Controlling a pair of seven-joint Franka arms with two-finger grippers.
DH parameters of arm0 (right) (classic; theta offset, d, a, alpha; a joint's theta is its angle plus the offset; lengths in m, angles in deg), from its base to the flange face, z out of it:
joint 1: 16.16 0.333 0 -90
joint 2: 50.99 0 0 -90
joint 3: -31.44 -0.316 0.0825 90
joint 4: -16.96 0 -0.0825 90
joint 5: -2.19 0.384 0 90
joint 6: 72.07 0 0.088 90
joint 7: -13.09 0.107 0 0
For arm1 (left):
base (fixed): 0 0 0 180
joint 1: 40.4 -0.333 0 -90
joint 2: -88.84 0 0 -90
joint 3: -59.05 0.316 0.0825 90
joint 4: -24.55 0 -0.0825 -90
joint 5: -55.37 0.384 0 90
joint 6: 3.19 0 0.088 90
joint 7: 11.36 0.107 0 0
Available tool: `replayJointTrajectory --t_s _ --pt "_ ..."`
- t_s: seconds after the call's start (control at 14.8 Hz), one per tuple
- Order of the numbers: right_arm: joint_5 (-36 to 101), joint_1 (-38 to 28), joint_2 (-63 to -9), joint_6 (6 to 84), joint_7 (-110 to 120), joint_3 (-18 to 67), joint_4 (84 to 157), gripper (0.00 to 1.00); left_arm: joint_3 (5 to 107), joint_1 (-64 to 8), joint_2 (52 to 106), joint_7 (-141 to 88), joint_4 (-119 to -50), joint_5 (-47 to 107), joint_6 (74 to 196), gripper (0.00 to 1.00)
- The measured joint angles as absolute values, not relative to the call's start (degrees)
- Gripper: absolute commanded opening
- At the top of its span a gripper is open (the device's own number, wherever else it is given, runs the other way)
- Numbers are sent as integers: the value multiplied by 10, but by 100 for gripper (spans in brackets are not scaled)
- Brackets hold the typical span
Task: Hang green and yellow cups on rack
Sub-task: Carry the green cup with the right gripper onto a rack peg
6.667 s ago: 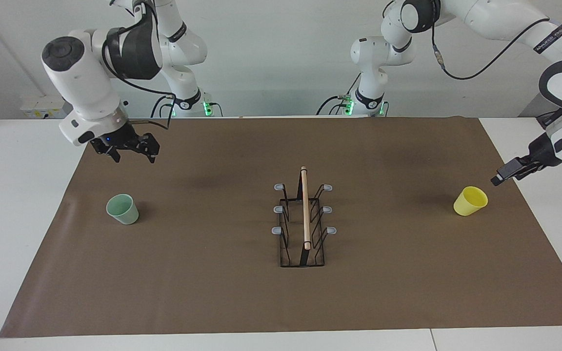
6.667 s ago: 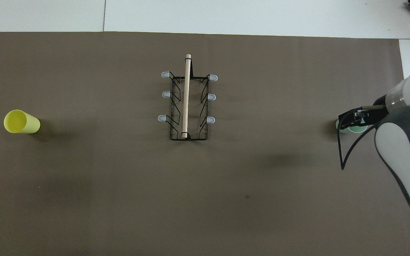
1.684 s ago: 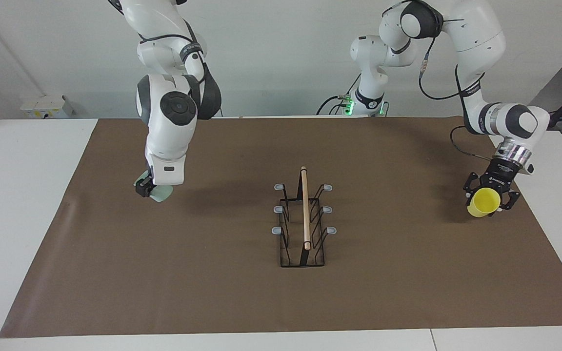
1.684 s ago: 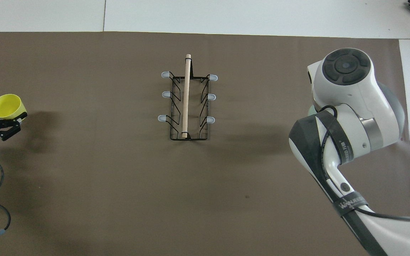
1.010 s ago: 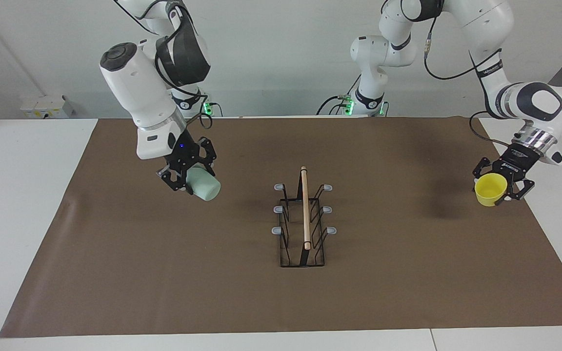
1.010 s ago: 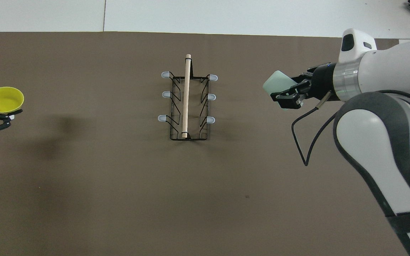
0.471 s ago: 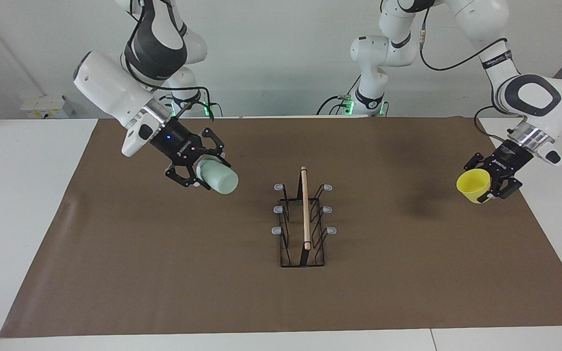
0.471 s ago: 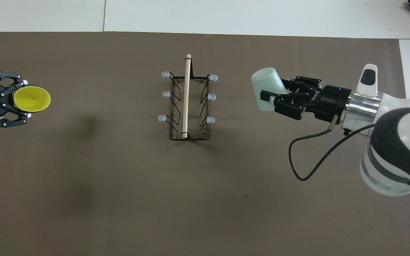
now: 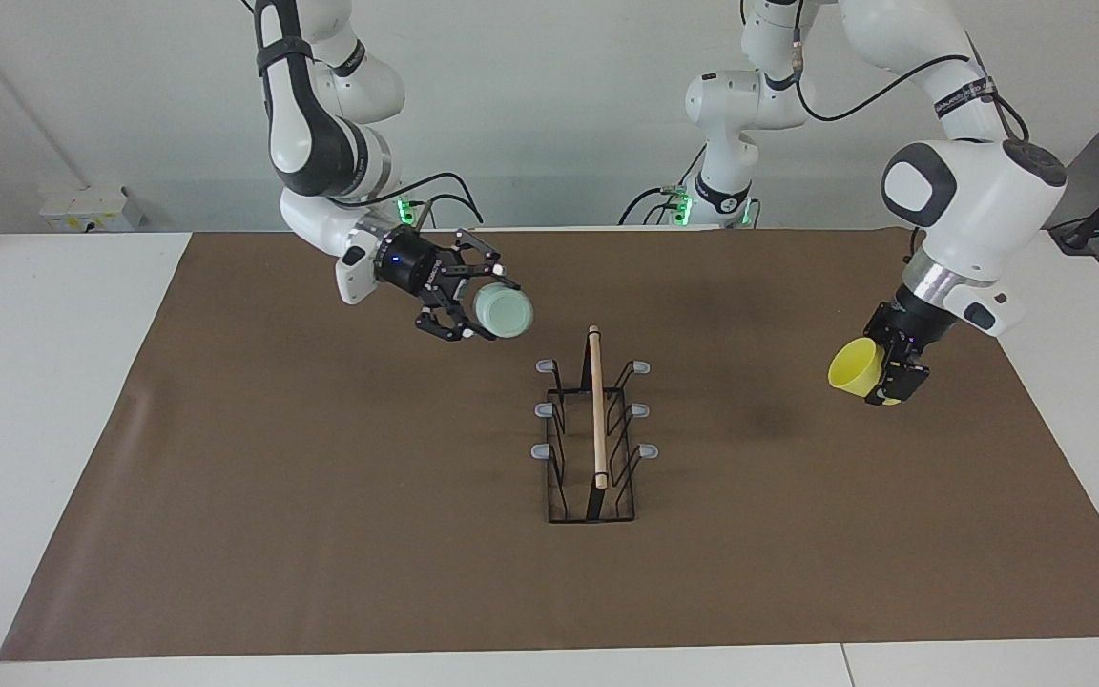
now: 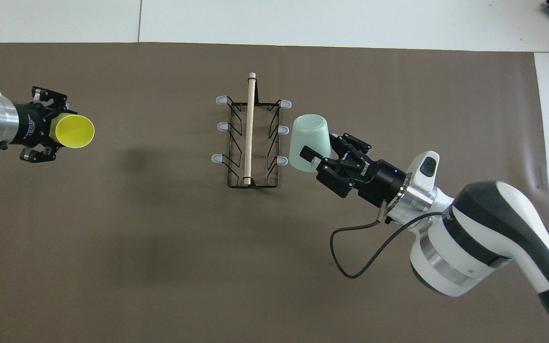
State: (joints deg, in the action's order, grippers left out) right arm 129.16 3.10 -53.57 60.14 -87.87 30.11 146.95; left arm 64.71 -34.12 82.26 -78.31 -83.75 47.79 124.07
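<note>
On the brown-covered surface [image 9: 321, 534], the rack [image 9: 593, 434] is stood at the centre. The green cup [image 9: 503, 313] is gripped in the right gripper's [image 9: 473, 307] fingers, held above the surface at the rack's ten o'clock in the facing view. The yellow cup [image 9: 852, 368] is clamped by the left gripper [image 9: 885, 374], raised at the rack's three o'clock.

I can just make out small white lettering on the black body of the right gripper [image 10: 317, 162] in the overhead view, too small for me to read, and nothing else carries legible text.
</note>
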Motion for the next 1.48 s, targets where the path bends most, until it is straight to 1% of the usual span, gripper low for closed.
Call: replayJointTrajectory --t_s 0.27,0.54,0.61,0.74,0.88,1.01,1.28,1.41,1.48 --pt "1387 57 -507 588 -970 300 1479 0 603 -341 823 -845 -837 587 1253 0" --pt "1417 60 -480 559 -1016 301 1481 0 558 -341 827 -965 -837 735 1256 0" --pt "1424 59 -475 548 -1028 301 1482 0 549 -341 827 -995 -837 770 1257 0" --pt "1458 59 -455 502 -1071 301 1487 0 536 -341 827 -1059 -837 839 1259 0" --pt "1468 59 -423 463 -1105 302 1491 0 520 -341 827 -1109 -837 886 1259 0" --pt "1468 59 -405 447 -1121 304 1491 0 504 -341 828 -1148 -837 932 1258 0" --pt "1469 55 -401 444 -1154 305 1491 0 464 -340 829 -1213 -837 1007 1228 0" --pt "1470 55 -392 437 -1172 305 1492 0 438 -340 831 -1223 -837 1021 1209 0" --pt "1470 55 -388 434 -1177 305 1493 79 424 -339 832 -1230 -837 1023 1199 0"
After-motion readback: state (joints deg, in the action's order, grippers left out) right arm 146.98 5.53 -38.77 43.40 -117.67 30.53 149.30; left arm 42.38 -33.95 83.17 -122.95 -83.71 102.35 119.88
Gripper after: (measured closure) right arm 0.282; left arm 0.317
